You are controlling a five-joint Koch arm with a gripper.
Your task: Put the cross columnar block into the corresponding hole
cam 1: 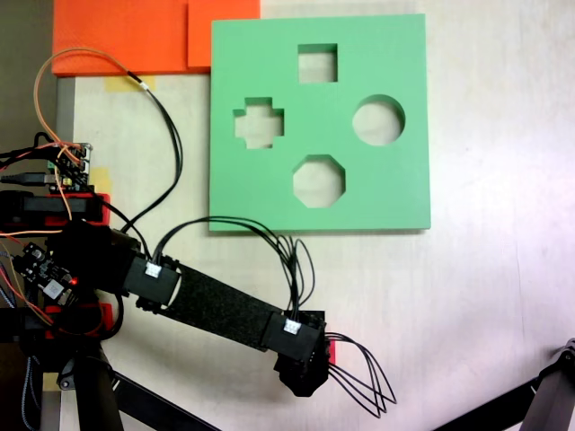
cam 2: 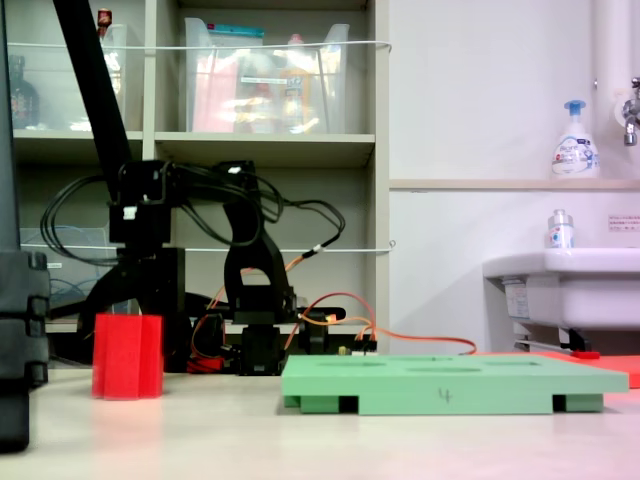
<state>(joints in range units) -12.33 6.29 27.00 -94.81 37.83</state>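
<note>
A pale table [cam 1: 503, 296] carries a green foam board [cam 1: 377, 193] with four cut-outs, lying flat. Orange foam sheets [cam 1: 126, 36] lie at its far edge. A red cross block [cam 2: 127, 356] stands upright, apart from the board.

Bright red cross columnar block [cam 2: 127, 356]; pale green foam board [cam 1: 404, 180] with its cross-shaped hole [cam 1: 259, 122] showing the cream table [cam 1: 485, 305] beneath; orange foam sheets [cam 1: 126, 36]; black arm [cam 1: 216, 310] with black and orange cables [cam 1: 54, 72]; white soap bottle [cam 2: 574, 145] with blue pump
</note>
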